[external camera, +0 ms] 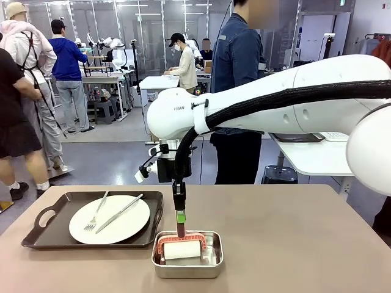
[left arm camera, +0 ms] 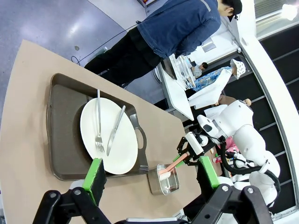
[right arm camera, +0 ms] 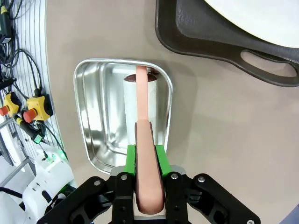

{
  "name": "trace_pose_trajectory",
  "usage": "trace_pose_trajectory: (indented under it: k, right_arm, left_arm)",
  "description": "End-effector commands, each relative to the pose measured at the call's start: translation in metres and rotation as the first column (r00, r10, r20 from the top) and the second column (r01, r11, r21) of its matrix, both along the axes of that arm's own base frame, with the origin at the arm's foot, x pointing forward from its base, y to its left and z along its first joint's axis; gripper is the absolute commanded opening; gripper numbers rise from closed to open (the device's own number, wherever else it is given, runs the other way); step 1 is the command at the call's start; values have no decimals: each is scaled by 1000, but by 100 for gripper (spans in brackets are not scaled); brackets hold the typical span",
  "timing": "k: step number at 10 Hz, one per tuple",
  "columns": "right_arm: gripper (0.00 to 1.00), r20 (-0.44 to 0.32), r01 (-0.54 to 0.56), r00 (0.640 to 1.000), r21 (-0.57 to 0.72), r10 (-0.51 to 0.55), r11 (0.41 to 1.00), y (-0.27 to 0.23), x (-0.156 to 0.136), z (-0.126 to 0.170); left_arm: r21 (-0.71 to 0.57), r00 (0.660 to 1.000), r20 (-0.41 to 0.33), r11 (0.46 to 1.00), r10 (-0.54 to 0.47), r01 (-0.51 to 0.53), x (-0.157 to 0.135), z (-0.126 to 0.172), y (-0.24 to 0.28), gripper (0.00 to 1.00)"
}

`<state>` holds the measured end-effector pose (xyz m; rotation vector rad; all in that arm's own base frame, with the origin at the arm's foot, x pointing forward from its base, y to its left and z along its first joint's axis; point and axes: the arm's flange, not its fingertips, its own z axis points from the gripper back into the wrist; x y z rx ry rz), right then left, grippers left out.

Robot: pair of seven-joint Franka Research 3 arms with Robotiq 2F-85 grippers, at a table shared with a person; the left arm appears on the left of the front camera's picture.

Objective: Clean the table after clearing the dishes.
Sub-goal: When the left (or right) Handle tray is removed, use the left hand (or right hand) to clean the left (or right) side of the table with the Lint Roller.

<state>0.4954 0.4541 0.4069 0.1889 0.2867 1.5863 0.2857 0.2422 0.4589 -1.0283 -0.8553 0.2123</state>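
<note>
On the brown table [external camera: 293, 232], a white plate [external camera: 116, 226] carrying a fork [external camera: 96, 213] and a knife [external camera: 119, 213] lies on a dark handled tray [external camera: 36, 235] at the left. My right gripper [external camera: 180, 229] points straight down into a small steel pan [external camera: 186, 268]. It is shut on the pink handle [right arm camera: 142, 102] of a white cleaning roller [right arm camera: 131, 107] lying in the pan [right arm camera: 93, 107]. My left gripper [left arm camera: 150, 170] hangs open high above the table, off to the side of the tray [left arm camera: 63, 126] and the plate [left arm camera: 119, 140].
A person [external camera: 238, 73] in a blue jacket stands at the far edge of the table. The tray's handle [right arm camera: 266, 70] lies close beside the pan. Yellow emergency-stop boxes [right arm camera: 35, 105] and cables sit off the table's near edge. Bare tabletop stretches to the right.
</note>
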Motion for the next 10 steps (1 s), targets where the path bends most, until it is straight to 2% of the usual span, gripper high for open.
trace_pose_trajectory:
  k: [1,2,4,5,6,7,8,9,10]
  right_arm:
    - [1,45,97,994,-9,-96,995,-19,-43,18]
    - [3,86,167,982,2,-167,986,-31,-63,30]
    - [3,194,323,928,7,-318,946,-54,-105,56]
    - [3,322,468,827,57,-461,882,-70,-127,75]
    - [3,370,521,765,127,-528,844,-86,-146,88]
    - [3,397,605,668,203,-630,770,-107,-163,98]
    - [3,370,641,597,313,-712,701,-121,-181,103]
    - [3,343,704,523,341,-780,622,-133,-197,102]
    - [3,281,748,452,398,-847,531,-156,-213,102]
  left_arm:
    - [-1,1000,16,1000,-10,10,0,2,3,100]
    - [-1,1000,16,1000,-10,10,0,2,3,100]
    - [-1,1000,16,1000,-10,10,0,2,3,100]
    - [-1,1000,16,1000,-10,10,0,2,3,100]
    - [-1,1000,16,1000,-10,10,0,2,3,100]
    - [-1,1000,16,1000,-10,10,0,2,3,100]
    - [-1,1000,16,1000,-10,10,0,2,3,100]
    - [-1,1000,16,1000,-10,10,0,2,3,100]
    - [-1,1000,16,1000,-10,10,0,2,3,100]
